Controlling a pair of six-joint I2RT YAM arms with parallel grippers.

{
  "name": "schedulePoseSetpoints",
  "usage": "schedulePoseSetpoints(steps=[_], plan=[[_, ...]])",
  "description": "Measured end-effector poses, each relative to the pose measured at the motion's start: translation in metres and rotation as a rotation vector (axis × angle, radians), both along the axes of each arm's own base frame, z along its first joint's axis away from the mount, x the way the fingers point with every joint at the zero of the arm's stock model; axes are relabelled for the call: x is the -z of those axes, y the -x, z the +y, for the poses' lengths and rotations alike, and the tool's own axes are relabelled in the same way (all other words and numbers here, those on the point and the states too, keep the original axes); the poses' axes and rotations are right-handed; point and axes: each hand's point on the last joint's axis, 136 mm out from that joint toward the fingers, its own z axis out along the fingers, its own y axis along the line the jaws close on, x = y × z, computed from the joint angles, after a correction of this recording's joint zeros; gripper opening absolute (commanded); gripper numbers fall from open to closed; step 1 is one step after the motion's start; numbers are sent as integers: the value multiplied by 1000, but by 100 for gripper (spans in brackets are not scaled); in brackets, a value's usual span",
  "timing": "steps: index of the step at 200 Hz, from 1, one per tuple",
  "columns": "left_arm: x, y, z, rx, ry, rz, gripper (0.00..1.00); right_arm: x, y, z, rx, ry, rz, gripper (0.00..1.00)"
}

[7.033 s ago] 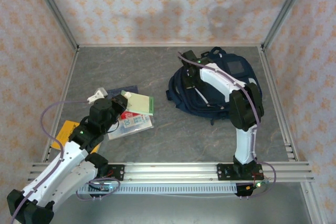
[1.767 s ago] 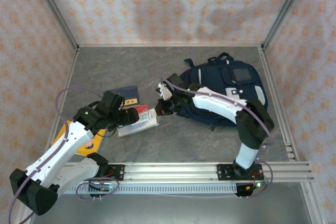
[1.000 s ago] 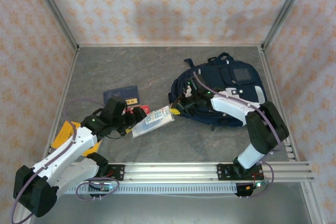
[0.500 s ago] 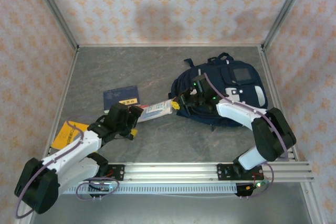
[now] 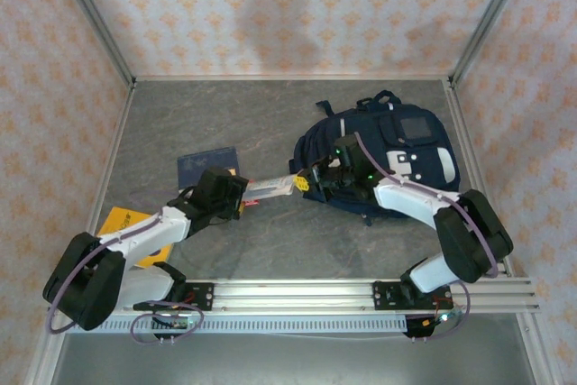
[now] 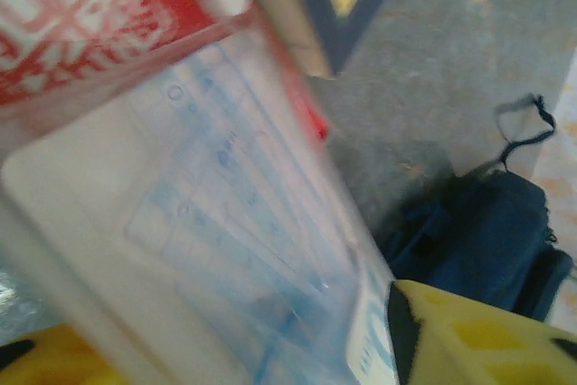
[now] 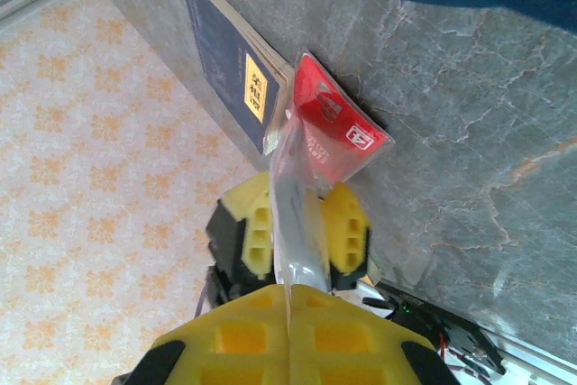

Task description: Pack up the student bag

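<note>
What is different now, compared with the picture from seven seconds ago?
The clear packet left its pile and moved right toward the student bag. The right gripper, earlier on the bag, is now shut on the packet; the left gripper straddles its other end. The blue book stayed put.

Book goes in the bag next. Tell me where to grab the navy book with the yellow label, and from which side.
Probably its far-left edge, coming from the left. The navy book lies flat on the table, so only an edge pinch gets under it, and its near-right corner is crowded by the clear packet.
</note>
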Motion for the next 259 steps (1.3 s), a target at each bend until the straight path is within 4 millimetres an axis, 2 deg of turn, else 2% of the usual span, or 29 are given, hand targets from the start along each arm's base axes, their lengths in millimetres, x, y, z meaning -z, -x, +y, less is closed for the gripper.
schedulePoseSetpoints(steps=[27, 59, 91, 131, 135, 164, 194, 226, 240, 259], plan=[[-14, -4, 7, -31, -15, -42, 41, -1, 1, 0, 5, -7, 3, 0], [-13, -4, 10, -40, -38, -37, 26, -5, 1, 0, 9, -16, -3, 0], [-12, -4, 12, -39, -49, -37, 18, -6, 1, -1, 11, -22, -7, 0], [-9, -6, 10, -40, -49, -28, 0, -2, 5, -3, 11, -17, 2, 0], [-10, -6, 10, -38, -47, -28, 0, -2, 5, -4, 12, -17, 2, 2], [-20, -11, 8, -45, -41, -43, 0, -7, 5, -8, 16, -21, -20, 39], [-52, -16, 11, -55, -40, -104, 0, -34, -3, -21, 35, -12, -110, 65], [-105, -18, 23, -113, -20, -241, 0, -81, -11, -30, 52, -10, -244, 68], [-127, -19, 29, -143, -13, -301, 0, -92, -14, -33, 60, 7, -279, 68], [-151, -23, 35, -180, -10, -360, 0, -98, -16, -37, 78, 23, -309, 69]])
